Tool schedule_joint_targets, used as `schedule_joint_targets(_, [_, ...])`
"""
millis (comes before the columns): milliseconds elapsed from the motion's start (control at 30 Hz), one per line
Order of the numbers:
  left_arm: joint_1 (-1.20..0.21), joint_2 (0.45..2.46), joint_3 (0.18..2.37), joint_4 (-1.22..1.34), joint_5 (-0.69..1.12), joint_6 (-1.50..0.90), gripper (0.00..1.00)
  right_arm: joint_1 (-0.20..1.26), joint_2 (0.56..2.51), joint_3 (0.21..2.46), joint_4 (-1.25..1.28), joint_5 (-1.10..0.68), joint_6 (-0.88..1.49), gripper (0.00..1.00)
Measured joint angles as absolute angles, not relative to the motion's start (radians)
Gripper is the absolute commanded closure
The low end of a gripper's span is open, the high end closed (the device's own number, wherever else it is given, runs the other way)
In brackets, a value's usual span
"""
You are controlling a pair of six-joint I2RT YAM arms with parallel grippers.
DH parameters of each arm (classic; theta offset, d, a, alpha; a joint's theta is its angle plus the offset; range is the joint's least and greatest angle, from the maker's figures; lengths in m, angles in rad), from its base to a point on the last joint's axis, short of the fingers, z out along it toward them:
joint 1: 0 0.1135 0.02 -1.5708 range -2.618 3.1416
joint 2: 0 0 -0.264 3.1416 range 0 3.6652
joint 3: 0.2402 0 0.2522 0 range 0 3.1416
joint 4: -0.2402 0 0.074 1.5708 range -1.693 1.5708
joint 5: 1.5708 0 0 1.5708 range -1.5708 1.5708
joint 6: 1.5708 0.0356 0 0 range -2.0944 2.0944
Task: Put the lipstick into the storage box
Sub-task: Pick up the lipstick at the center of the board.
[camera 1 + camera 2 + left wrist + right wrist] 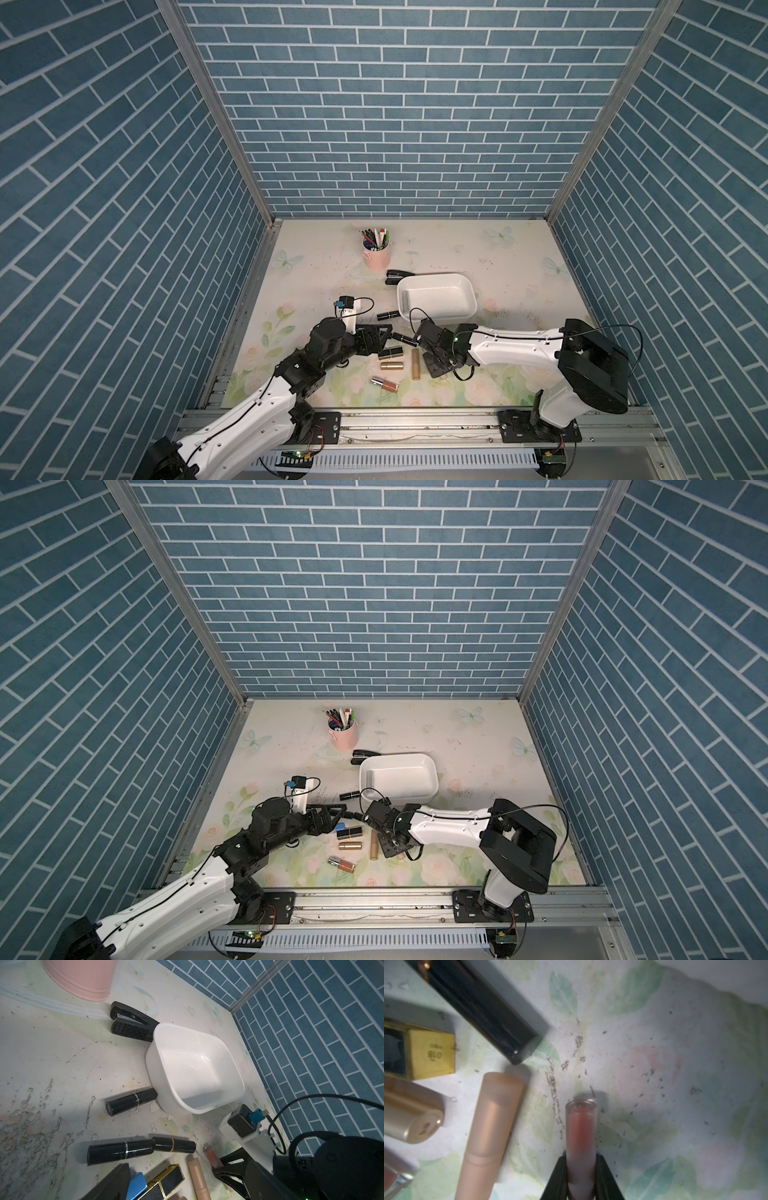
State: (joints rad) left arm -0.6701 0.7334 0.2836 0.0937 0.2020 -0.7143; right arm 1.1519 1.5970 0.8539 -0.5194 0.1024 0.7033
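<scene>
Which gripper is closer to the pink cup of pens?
Left. The left gripper sits open on the robot's side of the pink cup; the right gripper is farther off, in front of the white storage box, clamped on a pink lipstick.

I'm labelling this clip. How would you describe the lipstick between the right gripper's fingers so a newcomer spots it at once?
Start at the white storage box; nearer the robot lies a cluster of lipsticks, with the right gripper at its right edge. Between its fingers lies a frosted clear tube showing coral inside, unlike the opaque beige tube beside it and the black case and gold case.
</scene>
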Motion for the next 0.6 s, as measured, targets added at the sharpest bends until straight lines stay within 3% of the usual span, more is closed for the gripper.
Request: schedule_joint_targets(600, [-0.671,0.781,0.316,0.109,0.204,-0.699,0.07,1.152,1.57,0.945,-0.555,0.117,0.691,0.84])
